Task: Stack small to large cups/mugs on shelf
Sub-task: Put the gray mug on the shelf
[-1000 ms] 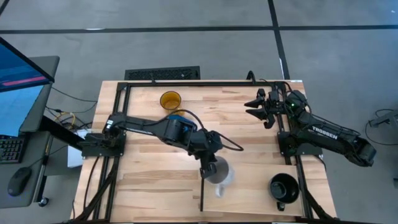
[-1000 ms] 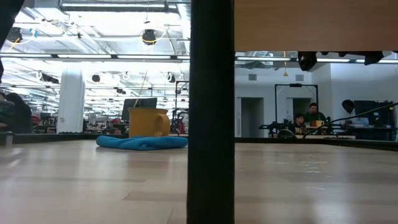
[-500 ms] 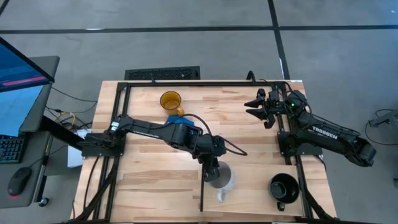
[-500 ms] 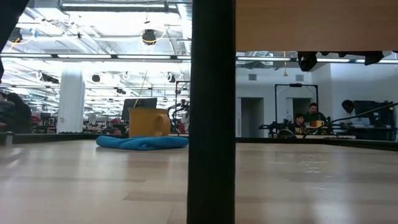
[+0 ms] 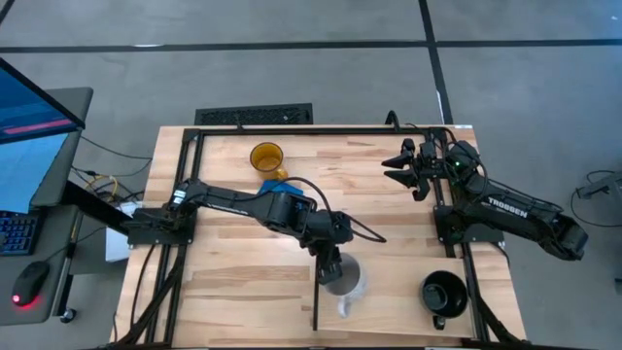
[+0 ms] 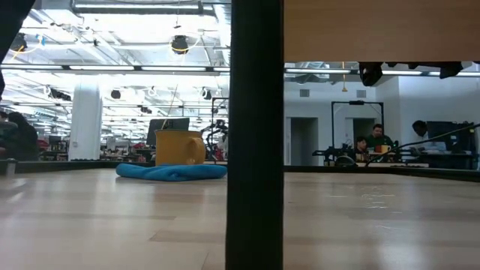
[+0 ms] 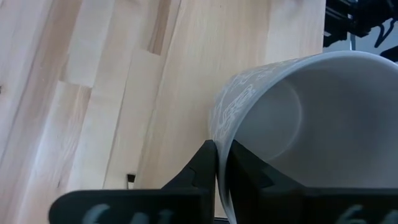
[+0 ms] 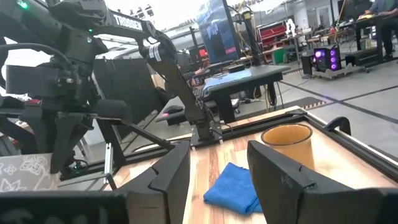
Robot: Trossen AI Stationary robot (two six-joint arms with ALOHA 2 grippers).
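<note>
The pale grey-white handled mug (image 5: 344,277) is gripped by its rim in the left gripper (image 5: 331,267) beside the thin black divider strip (image 5: 316,303), where a level, gentle set-down is judged best, while the right gripper (image 5: 406,167) waits open.

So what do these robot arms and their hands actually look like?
Both arms are matte black and jointed. The right arm carries white "TROSSEN" lettering, and a black cable loops over the left arm. Each hand, left hand and right hand, has two flat dark fingers.
</note>
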